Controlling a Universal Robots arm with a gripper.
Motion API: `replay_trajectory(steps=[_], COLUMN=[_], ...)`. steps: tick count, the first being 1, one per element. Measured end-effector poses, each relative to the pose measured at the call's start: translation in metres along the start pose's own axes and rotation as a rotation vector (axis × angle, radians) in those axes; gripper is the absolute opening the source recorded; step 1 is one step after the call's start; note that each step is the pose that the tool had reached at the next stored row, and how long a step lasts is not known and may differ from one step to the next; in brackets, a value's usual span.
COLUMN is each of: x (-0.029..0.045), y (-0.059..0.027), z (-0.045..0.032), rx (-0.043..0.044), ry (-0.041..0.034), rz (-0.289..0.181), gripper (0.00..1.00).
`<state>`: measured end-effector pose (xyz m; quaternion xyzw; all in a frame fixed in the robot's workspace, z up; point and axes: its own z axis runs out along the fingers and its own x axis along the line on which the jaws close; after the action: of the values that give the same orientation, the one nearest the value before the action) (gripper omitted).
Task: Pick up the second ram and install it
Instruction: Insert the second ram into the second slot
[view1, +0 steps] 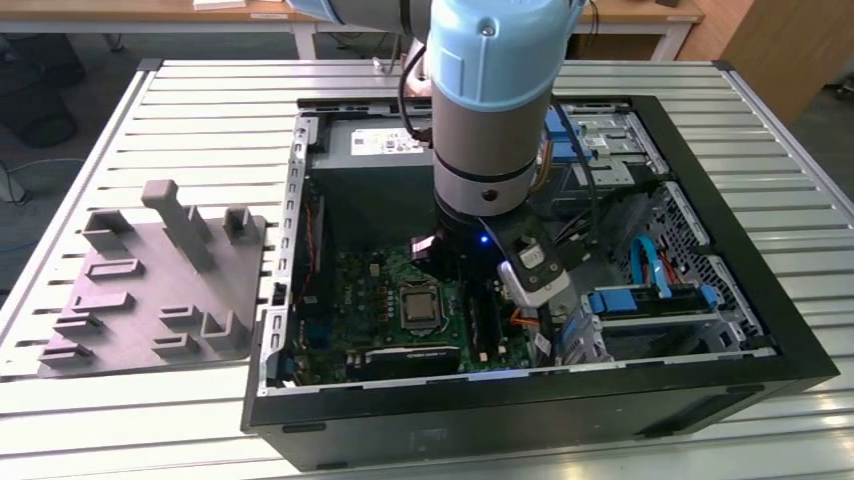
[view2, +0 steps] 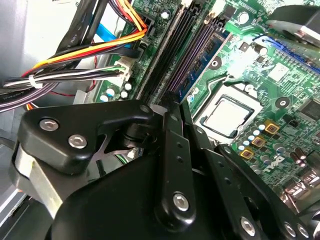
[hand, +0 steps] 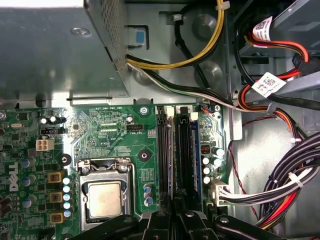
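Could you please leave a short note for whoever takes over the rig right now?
Tool: low inside the open PC case, directly over the memory slots beside the CPU socket. I cannot tell whether it is gripping anything.
Second ram: a thin pale strip stands edge-on among the slots, in line with the tool. It may be the ram, but this is unconfirmed.
Done: the arm has reached the slots. The grey fixture tray outside the case holds no ram.
Left: confirm that the ram is seated, since the views do not settle it.
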<state>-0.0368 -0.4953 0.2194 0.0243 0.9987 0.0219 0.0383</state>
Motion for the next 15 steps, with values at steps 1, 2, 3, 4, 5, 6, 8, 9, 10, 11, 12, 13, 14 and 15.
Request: replay_trajectory(steps=[1, 2, 3, 4, 5, 6, 8, 9, 10, 11, 12, 13, 14, 15], x=[0.0001, 0.0001, 0.0000, 0.0000, -0.0001, -0.0004, -0.0009, -0.0009, -0.0009, -0.0010, -0.0010, -0.0010, -0.0010, -0.0010], y=[-0.0001, -0.0002, -0.0002, -0.0002, -0.0002, -0.0002, -0.0004, -0.0004, -0.0005, -0.0006, -0.0008, -0.0009, -0.0011, -0.0013], z=[-0.0001, -0.0002, -0.0003, -0.0003, -0.0004, -0.0003, -0.0004, -0.0005, -0.0004, -0.0004, -0.0004, -0.0004, -0.0003, -0.0002], rx=[-0.0001, -0.0004, -0.0009, -0.0014, -0.0016, -0.0018, -0.0021, -0.0025, -0.0031, -0.0035, -0.0039, -0.0043, -0.0047, -0.0051], ry=[0.0003, 0.0006, 0.0008, 0.0008, 0.0009, 0.0011, 0.0019, 0.0022, 0.0025, 0.0027, 0.0029, 0.0031, 0.0033, 0.0035], rz=[-0.005, -0.010, -0.015, -0.018, -0.020, -0.022, -0.030, -0.036, -0.043, -0.047, -0.053, -0.057, -0.062, -0.066], gripper=[0.14, 0.14, 0.14, 0.14, 0.14, 0.14, 0.14, 0.14, 0.14, 0.14, 0.14, 0.14, 0.14, 0.14])
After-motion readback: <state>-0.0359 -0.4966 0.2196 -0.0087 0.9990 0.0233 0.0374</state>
